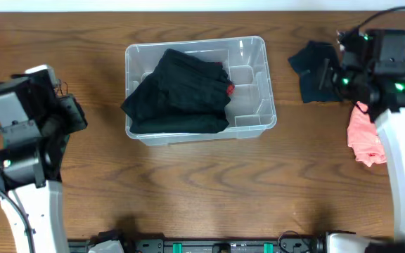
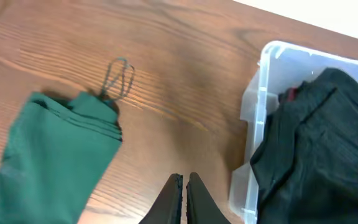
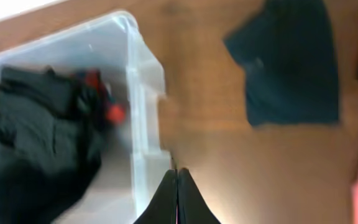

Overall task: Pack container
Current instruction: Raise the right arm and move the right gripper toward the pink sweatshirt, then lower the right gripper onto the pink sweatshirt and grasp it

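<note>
A: Jaw state, both sides?
B: Left jaws pinched together, nothing in them, over bare bench (image 2: 166, 93). Right jaws likewise closed and empty, just beside the right wall of the container (image 3: 145, 124).
A: What lies closest to each?
B: Left: a folded green cloth (image 2: 55, 155), beside the jaws and apart from the container. Right: a dark blue cloth (image 3: 291, 62) flat on the bench, and a pink cloth (image 1: 365, 137) touching the right arm (image 1: 399, 140) as seen from overhead.
A: And the container itself?
B: It sits mid-bench. A black garment (image 1: 181, 95) fills most of it and spills over the left wall. Something red (image 1: 229, 88) shows beneath it.
A: Step in hand, by my reading: fetch the next cloth.
B: Agreed. Advice: open the jaws before descending. Pinch through the folded edge so all layers lift together. Carry the cloth high enough to clear the rim, then lay it on the bare right portion. The overhanging black hem probably wants tucking in too.
</note>
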`<state>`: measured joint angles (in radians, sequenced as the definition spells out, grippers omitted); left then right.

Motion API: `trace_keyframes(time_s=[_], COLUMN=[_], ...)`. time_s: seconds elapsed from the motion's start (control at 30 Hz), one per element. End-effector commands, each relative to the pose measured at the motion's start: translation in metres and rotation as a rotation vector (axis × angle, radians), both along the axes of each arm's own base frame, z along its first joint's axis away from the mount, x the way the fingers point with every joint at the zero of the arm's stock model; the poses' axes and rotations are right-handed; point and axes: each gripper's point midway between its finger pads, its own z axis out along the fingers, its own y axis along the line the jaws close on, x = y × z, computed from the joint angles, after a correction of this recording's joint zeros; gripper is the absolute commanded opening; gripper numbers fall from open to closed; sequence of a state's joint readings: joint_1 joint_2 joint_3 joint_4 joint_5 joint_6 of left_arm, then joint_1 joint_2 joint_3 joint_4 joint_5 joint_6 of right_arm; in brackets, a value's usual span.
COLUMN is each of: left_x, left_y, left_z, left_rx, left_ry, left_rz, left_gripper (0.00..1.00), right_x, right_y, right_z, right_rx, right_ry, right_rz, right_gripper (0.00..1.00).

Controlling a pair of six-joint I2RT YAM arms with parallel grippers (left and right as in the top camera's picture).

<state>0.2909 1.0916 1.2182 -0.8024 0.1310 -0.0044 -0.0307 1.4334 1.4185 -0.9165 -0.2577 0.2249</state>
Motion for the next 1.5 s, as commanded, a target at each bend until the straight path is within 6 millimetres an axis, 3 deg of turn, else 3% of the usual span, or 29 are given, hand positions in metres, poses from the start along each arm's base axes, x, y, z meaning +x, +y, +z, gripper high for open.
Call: trace_keyframes(time_s=[0.0,0.2,0.27,0.3,0.33,0.37,0.4,0.53,0.6,0.67,0.87,1.03,1.23,1.47], left_x=[-0.001,0.001,0.001,0.001,0.001,0.001,0.001,0.001,0.001,0.0,0.0,0.0,0.0,0.0], left_y=[0.002,-0.007,-0.007,-0.007,-0.007,-0.007,-0.007,-0.007,-0.007,-0.007,-0.007,-0.007,-0.007,-0.007], left_z=[0.006,0.006,0.006,0.006,0.006,0.006,0.006,0.006,0.006,0.005,0.005,0.005,0.005,0.005], left_rx=[-0.014,-0.052,-0.053,-0.054,-0.054,-0.054,-0.054,-0.066,-0.076,-0.076,-0.076,-0.076,-0.076,-0.076], left_ry=[-0.015,-0.022,-0.023,-0.025,-0.025,-0.025,-0.025,-0.027,-0.027,-0.022,-0.022,-0.022,-0.022,-0.022], left_rz=[0.017,-0.022,-0.024,-0.025,-0.025,-0.025,-0.025,-0.012,-0.003,-0.003,-0.003,-0.003,-0.003,-0.003], left_gripper=[0.06,0.07,0.14,0.29,0.51,0.66,0.98,0.98,0.98,0.98,0.98,0.98,0.98,0.98], right_x=[-0.022,-0.066,-0.079,-0.084,-0.088,-0.09,-0.092,-0.095,-0.097,-0.102,-0.106,-0.109,-0.123,-0.108], right_y=[-0.027,-0.05,-0.061,-0.068,-0.075,-0.081,-0.089,-0.124,-0.14,-0.159,-0.2,-0.229,-0.277,-0.281], right_z=[0.013,0.007,-0.003,-0.007,-0.011,-0.012,-0.012,-0.007,-0.008,-0.016,-0.041,-0.074,-0.106,-0.142], right_rx=[-0.11,-0.153,-0.153,-0.154,-0.155,-0.16,-0.17,-0.207,-0.207,-0.196,-0.141,-0.046,-0.001,0.097], right_ry=[-0.01,-0.008,-0.008,-0.013,-0.017,-0.023,-0.031,-0.056,-0.05,-0.021,0.049,0.124,0.166,0.14], right_rz=[-0.062,-0.12,-0.164,-0.189,-0.215,-0.233,-0.253,-0.326,-0.37,-0.426,-0.518,-0.595,-0.714,-0.561], right_gripper=[0.01,0.01,0.01,0.01,0.02,0.08,0.24,0.75,0.91,0.99,0.99,0.99,0.99,0.99])
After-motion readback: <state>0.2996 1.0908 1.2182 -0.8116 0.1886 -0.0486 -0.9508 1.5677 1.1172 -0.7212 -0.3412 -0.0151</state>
